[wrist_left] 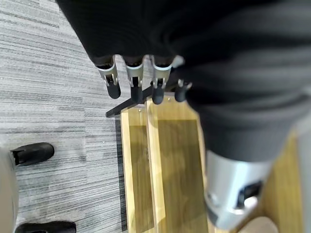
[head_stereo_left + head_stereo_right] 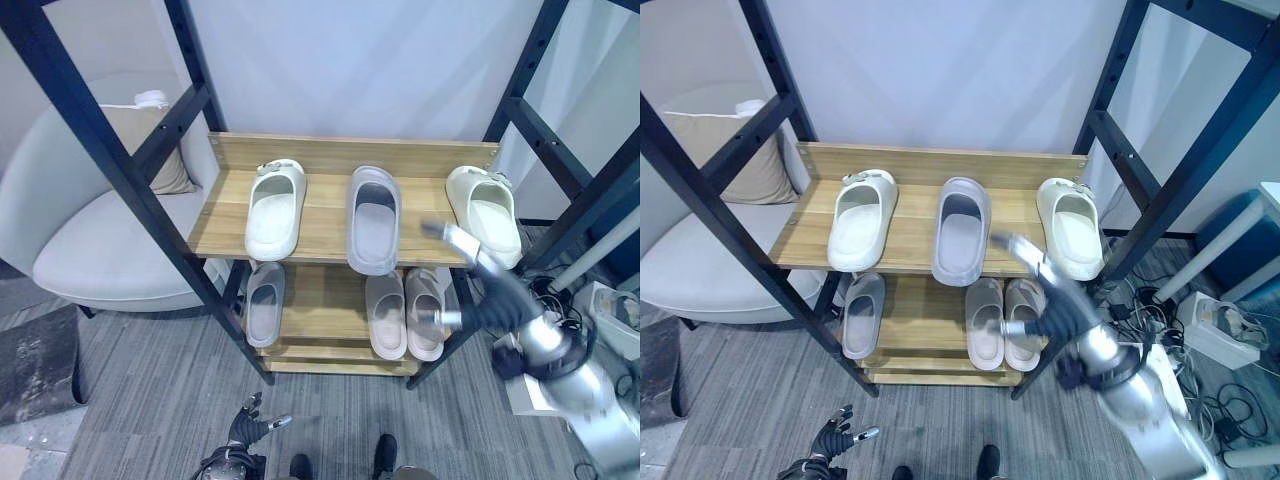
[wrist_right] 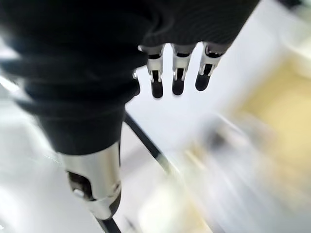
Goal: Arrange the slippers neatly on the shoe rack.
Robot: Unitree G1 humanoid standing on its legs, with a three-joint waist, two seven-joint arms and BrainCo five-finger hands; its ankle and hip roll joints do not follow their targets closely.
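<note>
Three slippers lie toes to the wall on the top shelf of the wooden rack (image 2: 225, 235): a cream slipper (image 2: 275, 209) at the left, a grey slipper (image 2: 373, 219) in the middle, and a second cream one (image 2: 484, 212) at the right end. On the lower shelf sit a single grey slipper (image 2: 265, 302) and a pinkish pair (image 2: 405, 313), side by side. The rack stands on grey carpet (image 2: 130, 390), a white wall behind, between black frame posts (image 2: 110, 150). A pale armchair (image 2: 95, 250) with a beige cushion (image 2: 150, 150) is to its left. The right hand (image 2: 478, 272) hangs before the rack's right end, fingers (image 3: 178, 73) straight, holding nothing. The left hand (image 2: 245, 425) hangs low over the carpet, fingers (image 1: 134, 80) relaxed, empty.
</note>
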